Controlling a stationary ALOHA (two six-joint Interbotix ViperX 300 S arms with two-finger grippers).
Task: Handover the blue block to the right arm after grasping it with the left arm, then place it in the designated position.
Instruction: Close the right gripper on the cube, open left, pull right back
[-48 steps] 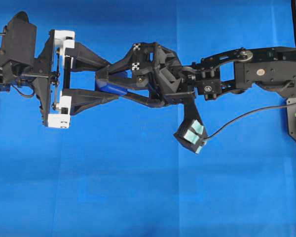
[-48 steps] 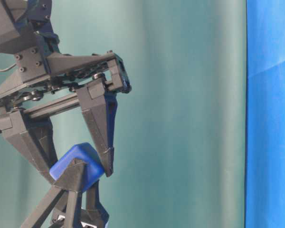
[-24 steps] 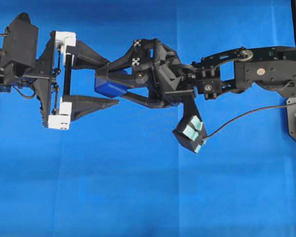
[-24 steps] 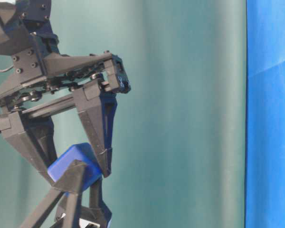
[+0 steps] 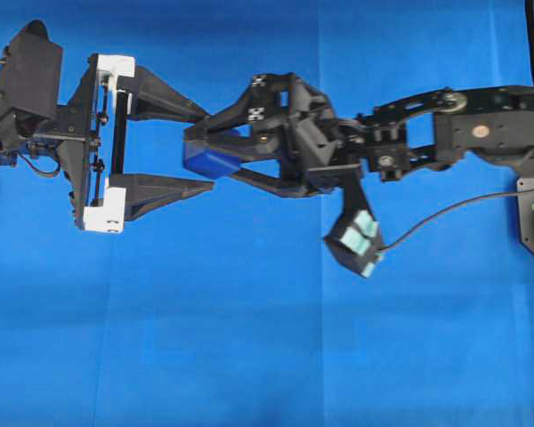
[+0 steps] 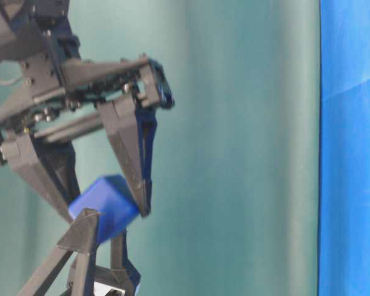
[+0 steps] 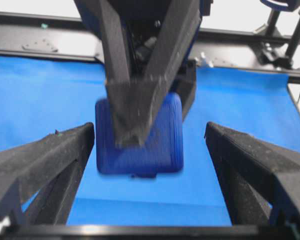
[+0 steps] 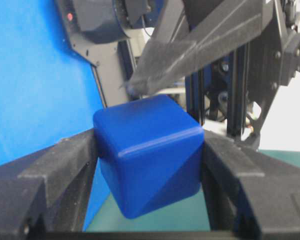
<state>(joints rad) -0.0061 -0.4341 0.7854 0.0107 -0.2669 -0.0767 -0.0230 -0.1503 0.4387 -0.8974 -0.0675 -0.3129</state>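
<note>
Handover stage, transfer effected. The block [image 5: 205,161] is held aloft over the blue surface [image 5: 249,338], clamped in the right gripper [image 5: 198,158] jaws. Left gripper [image 5: 206,149] jaws stand wide, clear of it. Next: carry the block to the designated position, not identifiable here.

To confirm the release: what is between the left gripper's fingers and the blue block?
Nothing: in the left wrist view, bare gaps separate the left gripper's fingers from the blue block, which the right gripper holds.
</note>
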